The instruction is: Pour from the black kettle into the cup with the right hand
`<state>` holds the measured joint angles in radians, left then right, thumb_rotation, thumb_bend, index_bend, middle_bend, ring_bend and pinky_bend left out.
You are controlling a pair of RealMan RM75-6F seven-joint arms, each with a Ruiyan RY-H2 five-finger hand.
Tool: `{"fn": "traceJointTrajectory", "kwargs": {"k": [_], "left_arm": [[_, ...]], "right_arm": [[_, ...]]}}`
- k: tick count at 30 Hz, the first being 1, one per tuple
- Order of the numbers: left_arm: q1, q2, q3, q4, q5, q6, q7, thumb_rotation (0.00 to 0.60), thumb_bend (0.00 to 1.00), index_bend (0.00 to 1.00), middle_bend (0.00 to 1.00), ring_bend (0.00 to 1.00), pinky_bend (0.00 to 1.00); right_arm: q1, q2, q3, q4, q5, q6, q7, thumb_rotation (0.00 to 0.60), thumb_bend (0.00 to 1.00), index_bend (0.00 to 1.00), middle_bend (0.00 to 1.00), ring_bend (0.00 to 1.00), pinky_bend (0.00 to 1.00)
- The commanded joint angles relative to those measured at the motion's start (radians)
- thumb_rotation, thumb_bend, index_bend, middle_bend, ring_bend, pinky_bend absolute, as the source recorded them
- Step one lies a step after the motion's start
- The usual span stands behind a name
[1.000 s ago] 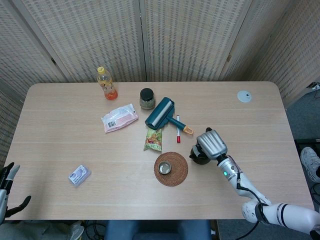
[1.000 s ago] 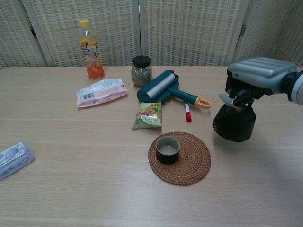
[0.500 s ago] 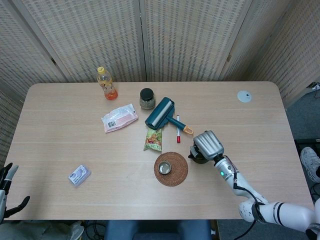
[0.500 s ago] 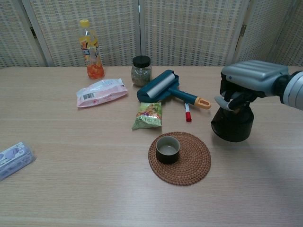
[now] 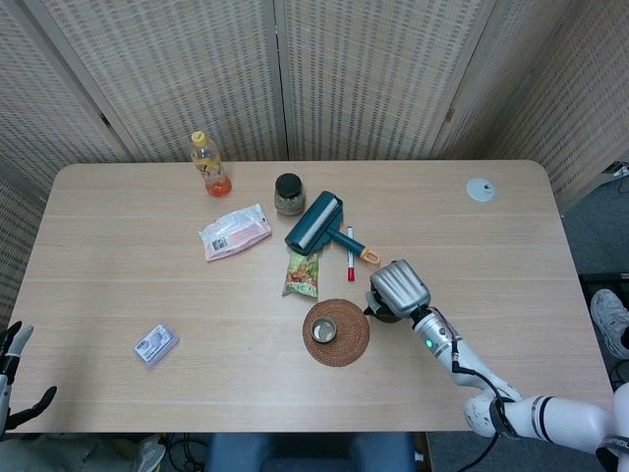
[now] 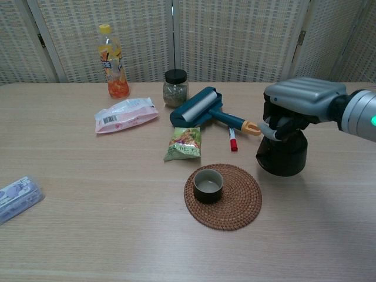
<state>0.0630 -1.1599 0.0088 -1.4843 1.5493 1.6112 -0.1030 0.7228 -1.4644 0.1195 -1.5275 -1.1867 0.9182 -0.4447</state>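
right hand: silver robot hand point(image 6: 302, 100) clamped from above on the handle of the black round kettle point(image 6: 282, 154), fingers point(image 6: 276, 126) curled under it; same hand in head view point(image 5: 397, 287)
black kettle: upright, just right of the woven round brown coaster point(image 6: 235, 200), looks lifted a bit off the light wood desk point(image 6: 88, 223) but cannot tell for sure; mostly hidden under the hand in head view point(image 5: 381, 311)
cup: small dark cup point(image 6: 208, 184) stands on the left part of the coaster, apart from the kettle
left hand: dark hand point(image 5: 12, 379) at the lower left corner of head view, off the desk edge, fingers apart, holding nothing
behind coaster: green snack packet point(image 6: 184, 144), red marker pen point(image 6: 232, 139), teal lint roller with orange handle tip point(image 6: 202, 108)
far side: dark-lidded glass jar point(image 6: 175, 87), orange drink bottle with yellow cap point(image 6: 111, 61), pink-white pouch point(image 6: 126, 114)
left edge: small blue-white packet point(image 6: 17, 197)
far right corner: small grey disc point(image 5: 481, 189)
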Motion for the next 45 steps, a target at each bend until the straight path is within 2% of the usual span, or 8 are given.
{"fn": "traceJointTrajectory", "kwargs": {"k": [1, 12, 25, 45], "left_arm": [[0.001, 0.001, 0.0, -0.001, -0.001, 0.001, 0.0, 0.6, 0.24, 0.0, 0.0, 0.01, 0.0], [0.012, 0.002, -0.001, 0.001, -0.003, 0.016, -0.004, 0.6, 0.24, 0.0, 0.0, 0.01, 0.0], [0.029, 0.001, -0.002, 0.011, -0.008, 0.034, -0.02, 0.6, 0.24, 0.0, 0.0, 0.01, 0.0], [0.042, -0.002, -0.005, 0.023, -0.008, 0.047, -0.036, 0.6, 0.24, 0.0, 0.0, 0.01, 0.0]], "right_arm": [[0.011, -0.006, -0.001, -0.003, -0.002, -0.009, -0.013, 0.439, 0.58, 1.0, 0.97, 0.88, 0.58], [0.089, -0.052, 0.009, -0.009, 0.048, -0.063, -0.125, 0.449, 0.58, 1.0, 0.97, 0.88, 0.58], [0.184, -0.081, 0.03, -0.033, 0.137, -0.076, -0.269, 0.45, 0.58, 1.0, 0.97, 0.88, 0.58], [0.294, -0.103, -0.017, -0.068, 0.249, -0.042, -0.476, 0.456, 0.58, 1.0, 0.98, 0.88, 0.58]]}}
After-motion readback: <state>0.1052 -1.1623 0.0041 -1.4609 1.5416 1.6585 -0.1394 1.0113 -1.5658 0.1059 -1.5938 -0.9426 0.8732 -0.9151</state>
